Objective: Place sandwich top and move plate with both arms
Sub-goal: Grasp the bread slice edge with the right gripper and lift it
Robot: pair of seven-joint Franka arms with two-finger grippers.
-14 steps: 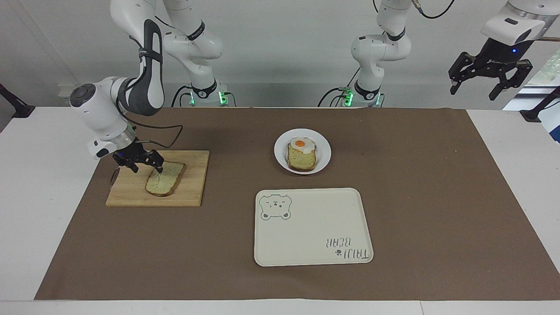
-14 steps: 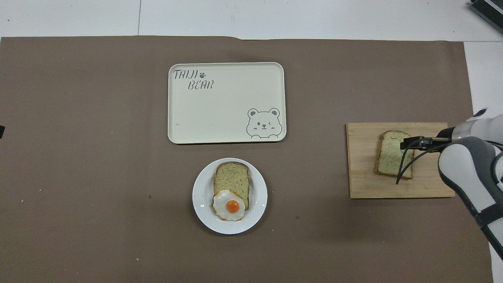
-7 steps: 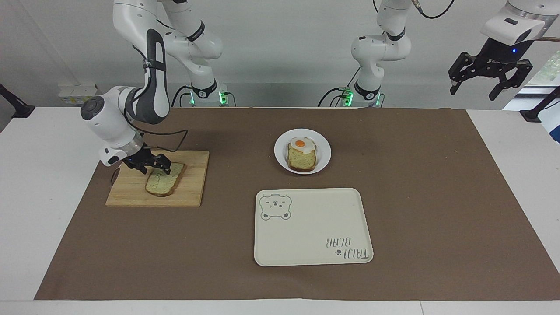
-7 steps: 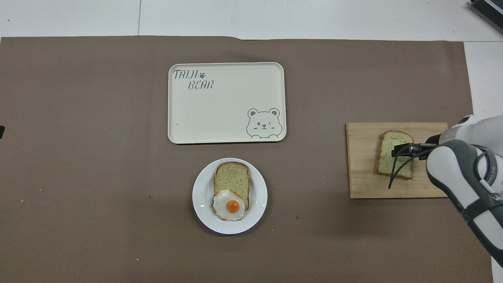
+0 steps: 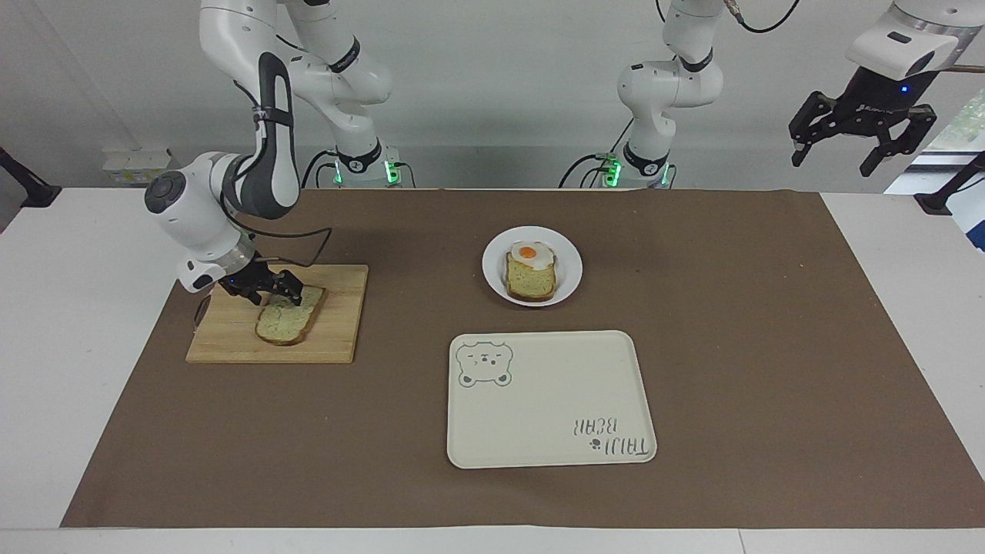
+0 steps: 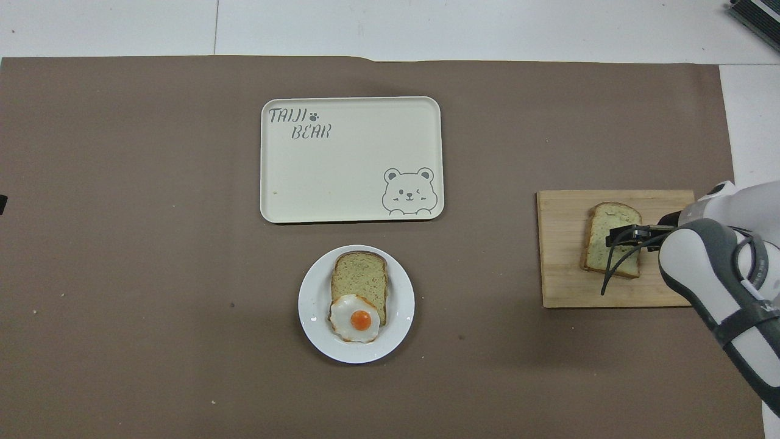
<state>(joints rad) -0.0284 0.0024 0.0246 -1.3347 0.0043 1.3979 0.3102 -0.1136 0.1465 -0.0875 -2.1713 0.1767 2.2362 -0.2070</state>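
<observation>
Bread slice (image 5: pixel 288 319) is lying on the board (image 5: pixel 231 342); right gripper (image 5: pixel 269 291) (fingers open) is straddling its edge and risking crumpling it; left gripper (image 5: pixel 862 127) is waiting, open.

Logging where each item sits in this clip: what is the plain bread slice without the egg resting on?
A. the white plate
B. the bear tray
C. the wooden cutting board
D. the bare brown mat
C: the sandwich top lies flat on the wooden cutting board toward the right arm's end of the table, with the right claw down at its nearer edge.
</observation>
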